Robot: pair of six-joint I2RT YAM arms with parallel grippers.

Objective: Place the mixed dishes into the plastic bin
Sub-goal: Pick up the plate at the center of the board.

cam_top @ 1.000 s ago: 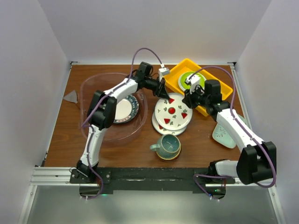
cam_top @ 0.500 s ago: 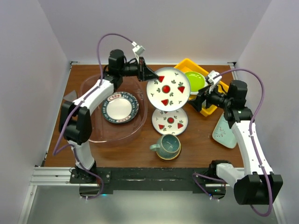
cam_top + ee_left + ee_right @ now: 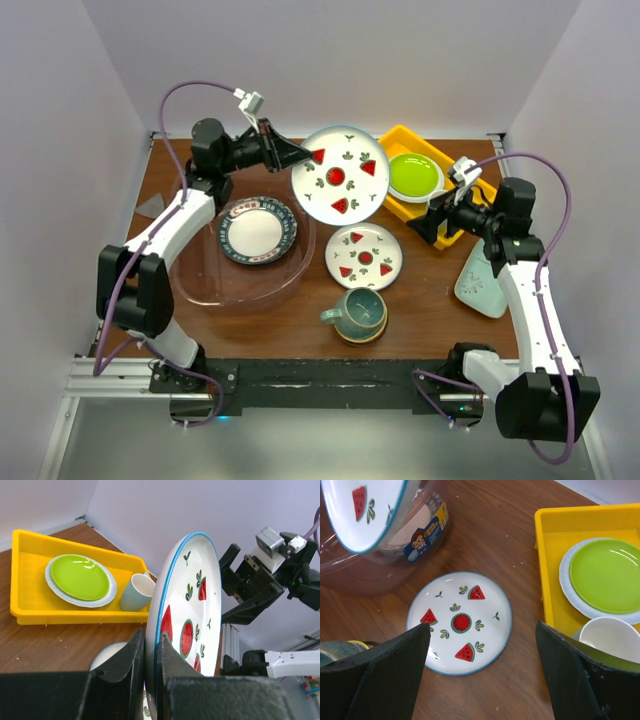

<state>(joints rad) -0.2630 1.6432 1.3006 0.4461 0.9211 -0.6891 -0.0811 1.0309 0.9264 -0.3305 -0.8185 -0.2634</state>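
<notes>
Wood counter [image 3: 425, 325], white walls: left gripper [image 3: 296, 155] is clamped on the rim of the big watermelon plate [image 3: 338, 175], holding it tilted in the air between the plastic bin [image 3: 200, 290] and the yellow tray [image 3: 398, 140]. Right gripper [image 3: 432, 226] is spread wide, holding nothing, hanging by the tray's near corner, just right of the small watermelon plate [image 3: 365, 256]. Bin holds the dark-rimmed plate [image 3: 257, 229]; teal mug [image 3: 358, 313] sits near the counter's front, mint dish [image 3: 480, 280] at the right edge, both outside the bin.
</notes>
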